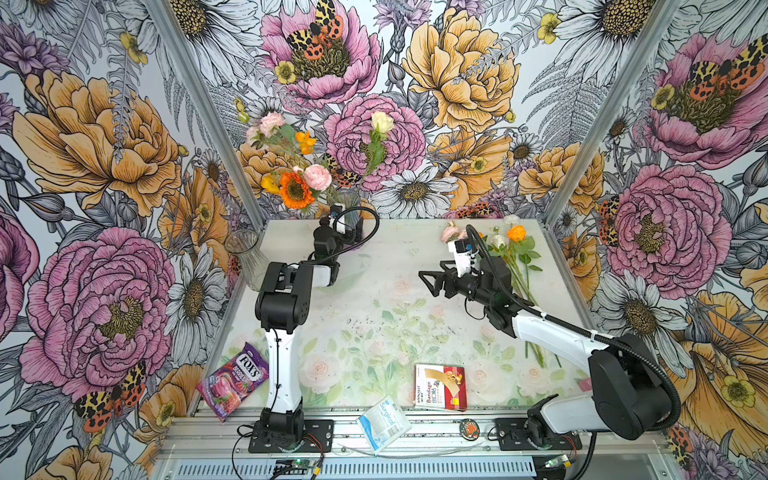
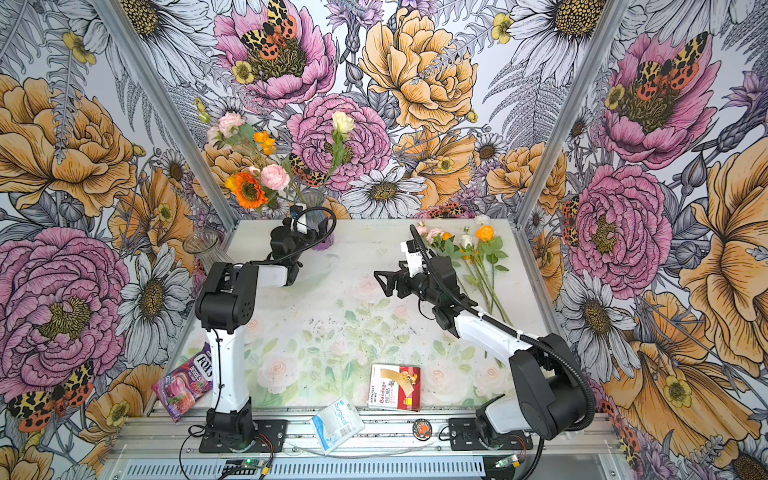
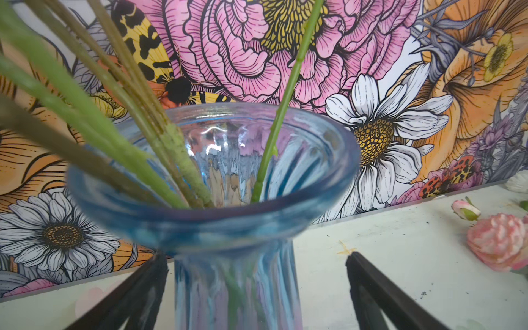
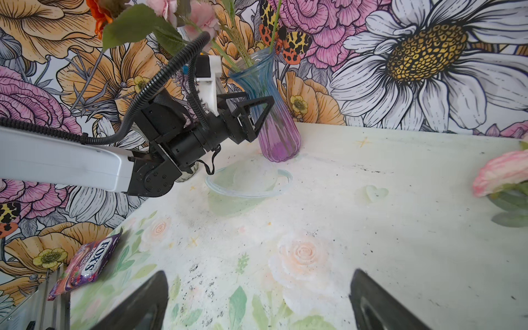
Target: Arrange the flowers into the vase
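Both grippers wide open, and the next stem waits on the right.

My right gripper [image 1: 428,284] is spread fully and empty. It points toward mid-table, away from the loose flowers [image 1: 515,257], which lie just beside it on its outer side, heads toward the back wall and stems running to the front edge. That arm's the nearer one, so I reckon it must turn round and come across the stems. The left gripper [image 3: 254,267] straddles the neck of the vase [image 3: 214,205] at the back, jaws wide, clamping nothing; whether a finger brushes the glass I can't tell. The placed flowers [image 1: 305,178] stand in it. The lower stems vanish under the right arm [image 1: 552,332], and the right wrist view catches only one pink head, cut off.
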{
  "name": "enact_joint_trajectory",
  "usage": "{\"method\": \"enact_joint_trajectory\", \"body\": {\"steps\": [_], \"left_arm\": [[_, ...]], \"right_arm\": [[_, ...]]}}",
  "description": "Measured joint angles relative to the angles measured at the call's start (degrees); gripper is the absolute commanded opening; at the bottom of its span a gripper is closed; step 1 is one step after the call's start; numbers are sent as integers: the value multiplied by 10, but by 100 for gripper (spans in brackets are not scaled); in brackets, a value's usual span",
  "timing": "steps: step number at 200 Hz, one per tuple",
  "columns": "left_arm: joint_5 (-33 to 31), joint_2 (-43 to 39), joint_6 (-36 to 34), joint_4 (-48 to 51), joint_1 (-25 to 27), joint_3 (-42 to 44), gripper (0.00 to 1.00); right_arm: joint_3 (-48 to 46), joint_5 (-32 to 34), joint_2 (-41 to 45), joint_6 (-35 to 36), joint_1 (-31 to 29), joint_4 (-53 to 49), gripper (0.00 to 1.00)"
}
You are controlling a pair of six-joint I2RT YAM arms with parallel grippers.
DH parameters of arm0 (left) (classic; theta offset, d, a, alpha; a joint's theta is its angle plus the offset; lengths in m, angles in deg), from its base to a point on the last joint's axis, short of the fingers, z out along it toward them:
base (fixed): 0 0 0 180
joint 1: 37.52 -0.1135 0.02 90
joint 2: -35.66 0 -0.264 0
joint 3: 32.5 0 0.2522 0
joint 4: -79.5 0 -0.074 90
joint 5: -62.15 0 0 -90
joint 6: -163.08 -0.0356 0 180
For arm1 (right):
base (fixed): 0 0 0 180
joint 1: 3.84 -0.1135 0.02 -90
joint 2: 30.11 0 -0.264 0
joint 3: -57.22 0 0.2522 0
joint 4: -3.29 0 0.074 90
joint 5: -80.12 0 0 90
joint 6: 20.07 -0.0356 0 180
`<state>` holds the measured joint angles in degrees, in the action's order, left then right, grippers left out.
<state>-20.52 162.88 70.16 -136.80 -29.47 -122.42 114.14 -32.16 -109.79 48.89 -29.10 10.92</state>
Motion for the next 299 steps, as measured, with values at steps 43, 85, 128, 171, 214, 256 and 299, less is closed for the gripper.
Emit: {"method": "enact_joint_trajectory", "body": {"steps": [43, 85, 128, 171, 214, 256, 299], "left_arm": [[11, -1, 10, -27, 0, 21, 99], [12, -50, 13, -28, 0, 110, 99], [-3, -204, 15, -46, 7, 278, 99], [-60, -408, -5, 64, 39, 337, 99], [-242, -589, -4, 199, 51, 374, 99], [-344, -614, -4, 299, -13, 397, 99], [-358, -584, 0, 296, -94, 413, 99]], "right_arm": [[-10, 9, 13, -6, 0, -10, 99], [-11, 14, 31, -11, 0, -32, 99], [-11, 70, 104, -2, -29, -122, 99], [-11, 131, 161, 5, -124, -204, 100], [-11, 152, 186, -15, -192, -209, 99], [1, 150, 173, -21, -241, -206, 99], [19, 150, 154, -21, -248, -193, 99]]}}
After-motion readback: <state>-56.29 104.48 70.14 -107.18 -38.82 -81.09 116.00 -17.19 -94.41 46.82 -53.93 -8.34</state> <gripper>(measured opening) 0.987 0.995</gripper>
